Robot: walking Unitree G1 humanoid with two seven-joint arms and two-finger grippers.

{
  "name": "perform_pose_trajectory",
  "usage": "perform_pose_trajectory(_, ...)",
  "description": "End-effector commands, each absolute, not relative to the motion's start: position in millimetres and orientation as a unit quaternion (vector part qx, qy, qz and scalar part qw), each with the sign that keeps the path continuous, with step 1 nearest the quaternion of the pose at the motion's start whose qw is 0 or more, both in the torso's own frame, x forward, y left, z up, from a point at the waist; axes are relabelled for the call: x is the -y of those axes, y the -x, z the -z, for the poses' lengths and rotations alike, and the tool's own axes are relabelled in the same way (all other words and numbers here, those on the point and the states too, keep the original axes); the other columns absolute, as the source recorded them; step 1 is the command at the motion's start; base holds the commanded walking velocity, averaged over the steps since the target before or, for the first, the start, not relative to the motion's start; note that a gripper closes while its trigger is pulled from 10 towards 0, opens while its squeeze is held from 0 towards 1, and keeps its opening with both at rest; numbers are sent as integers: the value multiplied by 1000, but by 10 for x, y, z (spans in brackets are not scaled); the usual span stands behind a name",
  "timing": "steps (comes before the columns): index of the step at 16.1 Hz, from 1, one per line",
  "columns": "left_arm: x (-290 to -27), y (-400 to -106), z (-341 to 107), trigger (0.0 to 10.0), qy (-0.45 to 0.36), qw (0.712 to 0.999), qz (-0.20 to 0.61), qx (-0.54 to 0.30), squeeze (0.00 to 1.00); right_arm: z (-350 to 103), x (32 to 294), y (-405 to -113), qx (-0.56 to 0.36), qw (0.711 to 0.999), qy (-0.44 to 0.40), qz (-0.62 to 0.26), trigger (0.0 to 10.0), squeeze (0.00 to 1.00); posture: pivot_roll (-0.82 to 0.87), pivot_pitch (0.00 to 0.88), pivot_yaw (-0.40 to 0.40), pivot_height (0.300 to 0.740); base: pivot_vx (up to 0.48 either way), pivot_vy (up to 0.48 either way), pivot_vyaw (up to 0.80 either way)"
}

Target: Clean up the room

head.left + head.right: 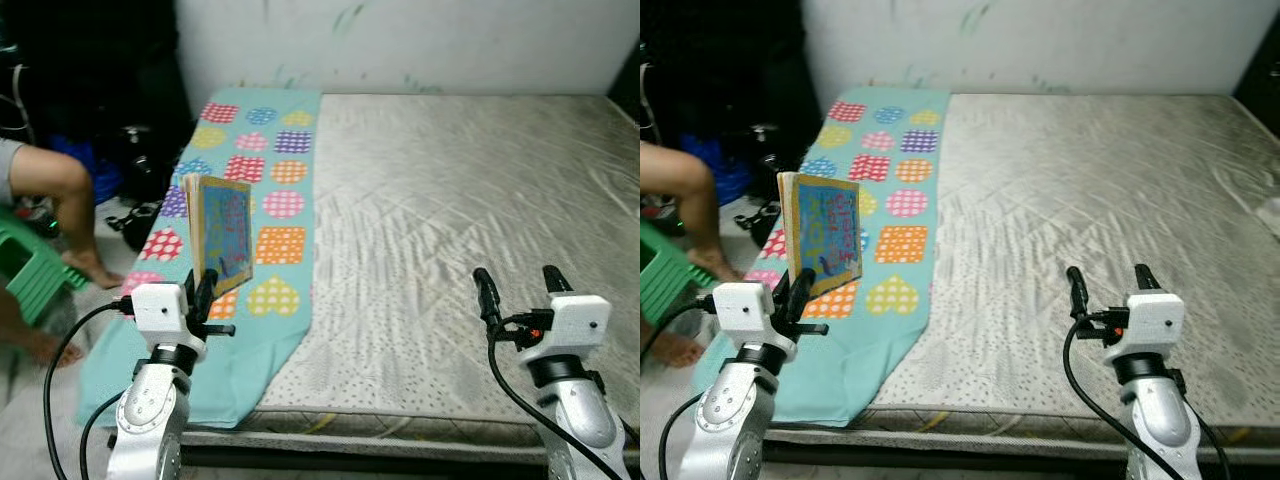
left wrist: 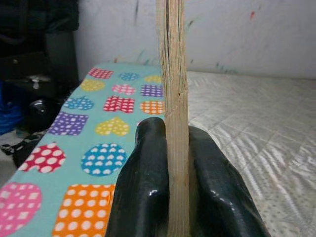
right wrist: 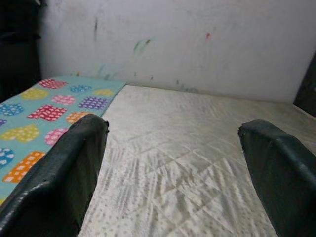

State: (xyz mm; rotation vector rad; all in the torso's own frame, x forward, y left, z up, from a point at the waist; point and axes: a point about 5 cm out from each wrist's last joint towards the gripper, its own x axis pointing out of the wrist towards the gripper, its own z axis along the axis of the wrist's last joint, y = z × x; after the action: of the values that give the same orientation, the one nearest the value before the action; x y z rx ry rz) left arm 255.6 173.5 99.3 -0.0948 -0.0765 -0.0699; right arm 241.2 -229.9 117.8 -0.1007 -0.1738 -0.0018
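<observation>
over by the left edge a person's bare leg [image 1: 55, 190] rests beside a green stool [image 1: 28, 272]. next comes the left gripper [image 1: 205, 293], fingers pinched tight on the bottom edge of a picture book [image 1: 222, 230], which stands upright above the heart-patterned blanket [image 1: 270, 180] at the mattress's left side. held up like that, clear of the bedding, i'd guess the book is being carried off somewhere tidier. the mattress [image 1: 450, 200] stretches pale across the middle, and the right gripper [image 1: 518, 288] hovers high over its near edge, fingers spread wide and holding nothing. the left wrist view adds the book's worn page edges squeezed between the pads [image 2: 148, 187]; the head views give the blue cover.
</observation>
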Motion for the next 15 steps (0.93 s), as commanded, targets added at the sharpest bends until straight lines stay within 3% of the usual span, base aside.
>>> perform_pose_trajectory(1, -1746, -2572, -1087, 10000, 37, 997, 35, 58, 0, -1233, 2328, -2427, 90, 995, 48, 12, 10000, 0, -108, 69, 49, 740, 0, 0, 0)
perform_pose_trajectory(6, -1783, -2739, -1214, 10000, 22, 997, 26, 68, 0, -1315, 2201, -2718, 73, 996, 49, 29, 10000, 0, -98, 76, 73, 740, 0, 0, 0)
perform_pose_trajectory(10, -1810, -2723, -1005, 10000, 6, 999, 20, 40, 0, -1153, 1876, -2932, 55, 997, 55, 13, 10000, 0, -76, 49, 74, 740, 0, 0, 0)
perform_pose_trajectory(12, -1944, -2816, -990, 10000, 37, 998, -36, 36, 0, -1092, 1727, -2915, 59, 997, 40, 35, 10000, 0, -66, 14, 41, 740, 0, 0, 0)
perform_pose_trajectory(15, -1926, -2711, -973, 10000, 17, 999, -27, 33, 0, -1087, 1711, -2782, 70, 995, 24, 67, 10000, 0, -62, 41, 37, 740, 0, 0, 0)
